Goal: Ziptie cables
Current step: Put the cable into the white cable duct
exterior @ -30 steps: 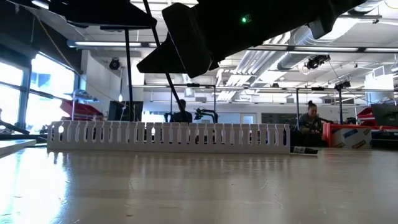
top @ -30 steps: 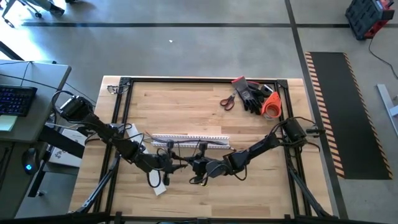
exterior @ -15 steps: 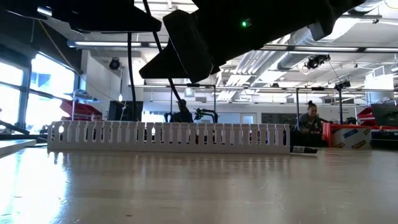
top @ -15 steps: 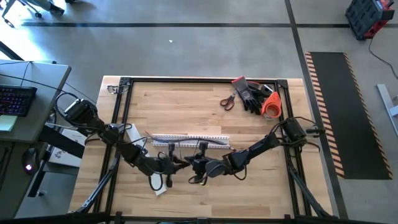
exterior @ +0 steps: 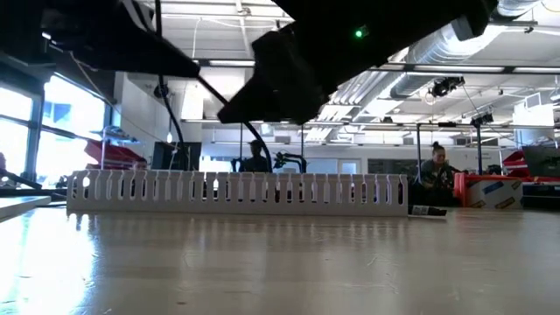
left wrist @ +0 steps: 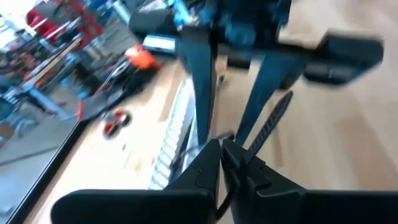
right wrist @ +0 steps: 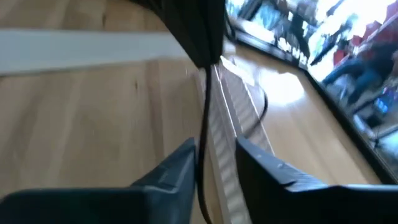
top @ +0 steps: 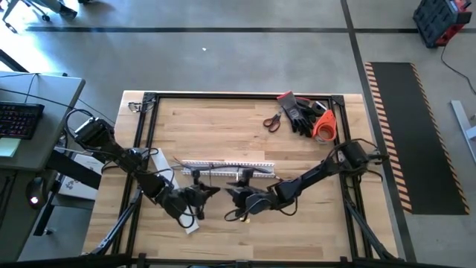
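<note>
While both arms hang low just in front of the white slotted channel [top: 227, 164], the cables [top: 223, 173] are seen lying along inside it, in the high view as a thin dark bundle; a single dark strand [right wrist: 205, 134] is seen running between the right gripper's [right wrist: 214, 165] fingers, which stand a little apart with the strand loose in the gap rather than clamped; the left gripper [left wrist: 222, 163] is pressed together, and a dark ziptie [left wrist: 268, 127] is seen slanting up from beside its tips, though whether it is actually pinched cannot be told. The cables are judged light, limp and springy; the strands can be expected to splay and slide past one another unless gathered tight; the bundle is best taken near its middle, in the channel, where all strands lie together. The ziptie is judged stiffer yet bendable, best held by its tail. Scissors [top: 272, 121] and gloves [top: 299, 112] lie well behind the channel.
</note>
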Robot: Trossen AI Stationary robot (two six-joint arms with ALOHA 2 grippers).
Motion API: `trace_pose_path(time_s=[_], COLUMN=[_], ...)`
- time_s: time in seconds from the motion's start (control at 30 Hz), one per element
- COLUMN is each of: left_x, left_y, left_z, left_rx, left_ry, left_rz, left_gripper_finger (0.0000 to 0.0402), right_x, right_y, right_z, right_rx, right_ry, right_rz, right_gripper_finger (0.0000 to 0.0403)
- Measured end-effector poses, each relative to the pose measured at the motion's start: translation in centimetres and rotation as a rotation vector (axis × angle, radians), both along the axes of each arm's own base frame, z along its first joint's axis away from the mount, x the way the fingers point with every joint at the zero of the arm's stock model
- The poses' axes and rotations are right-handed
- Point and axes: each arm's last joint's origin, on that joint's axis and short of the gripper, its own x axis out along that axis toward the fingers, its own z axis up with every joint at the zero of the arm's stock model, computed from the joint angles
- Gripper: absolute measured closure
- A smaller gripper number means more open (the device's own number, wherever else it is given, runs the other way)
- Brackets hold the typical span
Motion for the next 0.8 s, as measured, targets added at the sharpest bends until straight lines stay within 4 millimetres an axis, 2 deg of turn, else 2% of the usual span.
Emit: trace_pose_path(time_s=[0.13,0.27,0.6,0.8], left_x=[-0.5,-0.9,-2.2,-3.0], left_y=[0.3,0.7,1.9,2.5], left_z=[-0.6,-1.1,-2.4,-2.9], left_rx=[0.005,-0.002,-0.027,-0.037], left_ry=[0.022,0.038,0.07,0.104], left_rz=[0.077,0.147,0.302,0.359], left_gripper_finger=[0.0401,0.0401,0.0401,0.0401], right_x=[-1.2,-2.0,-2.5,-2.9], right_y=[-0.6,-1.4,-2.4,-3.5], right_z=[0.9,0.7,0.1,-0.4], right_rx=[0.042,0.075,0.103,0.112], right_ry=[0.096,0.177,0.255,0.316], right_rz=[-0.041,-0.103,-0.158,-0.228], right_gripper_finger=[0.0252,0.0231,0.0271,0.0277])
